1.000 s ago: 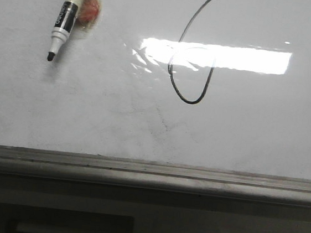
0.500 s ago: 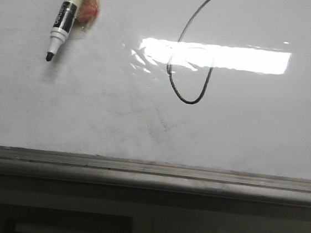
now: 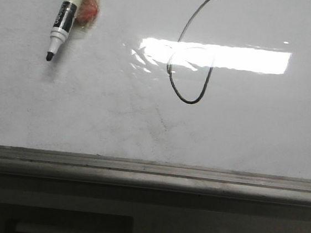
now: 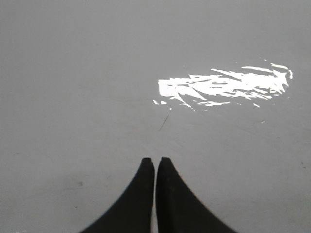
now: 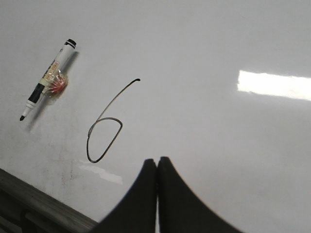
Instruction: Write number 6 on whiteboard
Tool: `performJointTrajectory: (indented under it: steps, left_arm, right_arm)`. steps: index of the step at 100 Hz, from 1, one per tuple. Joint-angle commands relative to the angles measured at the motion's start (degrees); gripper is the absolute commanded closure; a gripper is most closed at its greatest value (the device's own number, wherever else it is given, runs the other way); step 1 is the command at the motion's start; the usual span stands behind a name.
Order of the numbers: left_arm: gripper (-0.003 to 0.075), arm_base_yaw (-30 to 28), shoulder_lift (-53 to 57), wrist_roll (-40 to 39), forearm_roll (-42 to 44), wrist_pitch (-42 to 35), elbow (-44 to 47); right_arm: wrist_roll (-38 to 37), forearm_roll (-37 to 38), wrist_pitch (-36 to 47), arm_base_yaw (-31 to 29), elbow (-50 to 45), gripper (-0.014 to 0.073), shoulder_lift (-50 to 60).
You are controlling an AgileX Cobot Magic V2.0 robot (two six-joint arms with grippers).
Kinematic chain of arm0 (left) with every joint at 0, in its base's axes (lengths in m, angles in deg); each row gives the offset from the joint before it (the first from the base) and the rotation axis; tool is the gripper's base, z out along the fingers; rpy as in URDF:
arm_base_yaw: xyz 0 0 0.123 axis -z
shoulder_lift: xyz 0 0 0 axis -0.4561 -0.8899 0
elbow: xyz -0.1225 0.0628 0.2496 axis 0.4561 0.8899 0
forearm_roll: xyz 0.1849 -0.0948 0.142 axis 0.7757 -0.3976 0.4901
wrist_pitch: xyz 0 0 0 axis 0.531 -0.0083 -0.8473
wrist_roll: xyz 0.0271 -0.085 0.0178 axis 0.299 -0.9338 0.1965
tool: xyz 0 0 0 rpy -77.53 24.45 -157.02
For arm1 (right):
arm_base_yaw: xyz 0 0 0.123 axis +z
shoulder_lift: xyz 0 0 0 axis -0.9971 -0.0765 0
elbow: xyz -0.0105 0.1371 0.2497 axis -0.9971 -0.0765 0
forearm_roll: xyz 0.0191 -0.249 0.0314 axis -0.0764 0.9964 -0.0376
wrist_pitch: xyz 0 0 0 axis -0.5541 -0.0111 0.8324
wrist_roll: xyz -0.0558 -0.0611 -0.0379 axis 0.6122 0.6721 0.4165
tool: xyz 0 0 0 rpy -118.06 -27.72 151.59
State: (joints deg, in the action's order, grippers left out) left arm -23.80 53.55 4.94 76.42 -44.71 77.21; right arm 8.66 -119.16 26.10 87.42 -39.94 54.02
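The number 6 (image 3: 190, 59) stands drawn on the whiteboard (image 3: 254, 132) as a thin dark line: a long curved stem runs down from the upper part of the board into an oval loop, and the top of that loop crosses a bright strip of glare (image 3: 234, 58), where the line looks washed out. In the right wrist view the same figure (image 5: 104, 131) shows whole, stem and closed loop, on bare white surface.

Well to the left of it in the front view lies a marker (image 3: 64, 18), uncapped, its dark tip pointing down and toward the board's near edge, with a small reddish piece (image 3: 88, 10) stuck at its side under clear wrap. Marker and number are well apart, with nothing between them but faint grey smudges.

Along the board's near edge runs a grey metal rail (image 3: 149, 171).

The right gripper (image 5: 156, 160) hangs over the board beside the number, its two dark fingers pressed together and holding nothing. The left gripper (image 4: 155, 160) is over a plain grey-white stretch of board near another patch of glare, fingers likewise together and empty
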Motion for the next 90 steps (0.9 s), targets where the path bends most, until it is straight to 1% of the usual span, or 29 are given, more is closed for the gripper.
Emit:
performJointTrajectory:
  steps: [1,64,68,70,72,73,74,76,77,79,80,81,82,83,84,85,86,87,90]
  left_arm:
    - [0.0740,-0.2,1.8,-0.6,-0.6,-4.0,2.8]
    - [0.0740,-0.2,1.8,-0.6,-0.6,-4.0,2.7]
    - [0.0740,-0.2,1.8,-0.6,-0.6,-4.0,2.7]
    - [0.0740,-0.2,1.8,-0.6,-0.6,-4.0,2.7]
    - [0.0740,-0.2,1.8,-0.6,-0.6,-4.0,2.7]
    - [0.0740,-0.2,1.8,-0.6,-0.6,-4.0,2.7]
    - [0.0740,-0.2,1.8,-0.6,-0.6,-4.0,2.7]
    - [0.0740,-0.2,1.8,-0.6,-0.6,-4.0,2.7]
    - [0.0740,-0.2,1.8,-0.6,-0.6,-4.0,2.7]
    - [0.0740,-0.2,1.8,-0.6,-0.6,-4.0,2.7]
    - [0.0740,-0.2,1.8,-0.6,-0.6,-4.0,2.7]
    - [0.0740,-0.2,1.8,-0.6,-0.6,-4.0,2.7]
    - [0.0740,-0.2,1.8,-0.6,-0.6,-4.0,2.7]
    - [0.0740,-0.2,1.8,-0.6,-0.6,-4.0,2.7]
    - [0.0740,-0.2,1.8,-0.6,-0.6,-4.0,2.7]
    - [0.0740,-0.2,1.8,-0.6,-0.6,-4.0,2.7]
    - [0.0740,-0.2,1.8,-0.6,-0.6,-4.0,2.7]
    - [0.0740,-0.2,1.8,-0.6,-0.6,-4.0,2.7]
    - [0.0740,-0.2,1.8,-0.6,-0.6,-4.0,2.7]
  right_arm:
    - [0.6,-1.9,2.6,-0.2,1.4,0.0648,0.5]
    - [0.6,-1.9,2.6,-0.2,1.4,0.0648,0.5]
    - [0.6,-1.1,3.1,-0.2,1.1,0.0648,0.5]
    - [0.6,0.4,3.2,-0.2,1.1,0.0648,0.5]
    - [0.6,4.1,3.3,-0.2,1.1,0.0648,0.5]
    - [0.6,4.1,3.5,-0.2,1.1,0.0648,0.5]
    - [0.4,6.3,3.5,-0.2,1.1,0.0648,0.5]
    - [-1.1,9.9,3.5,-0.2,1.1,0.0648,0.5]
    - [-3.1,12.4,3.8,-0.2,1.1,0.0648,0.5]
    - [-6.0,15.1,4.3,-0.2,1.1,0.0648,0.5]
    - [-9.3,16.5,4.6,-0.2,1.1,0.0648,0.5]
    - [-11.2,19.7,5.1,-0.2,1.1,0.0648,0.5]
    - [-15.1,21.4,5.4,-0.2,0.9,0.0648,0.5]
    - [-19.2,24.8,5.9,-0.3,1.0,0.0648,0.5]
    - [-19.2,26.5,6.1,-0.3,1.0,0.0648,0.5]
    - [-23.2,30.0,6.3,-0.3,0.8,0.0648,0.5]
    - [-25.1,31.8,6.7,-0.4,0.9,0.0648,0.5]
    - [-28.8,33.5,6.8,-0.4,0.9,0.0648,0.5]
    - [-35.3,41.9,7.4,-0.4,0.7,0.0648,0.5]
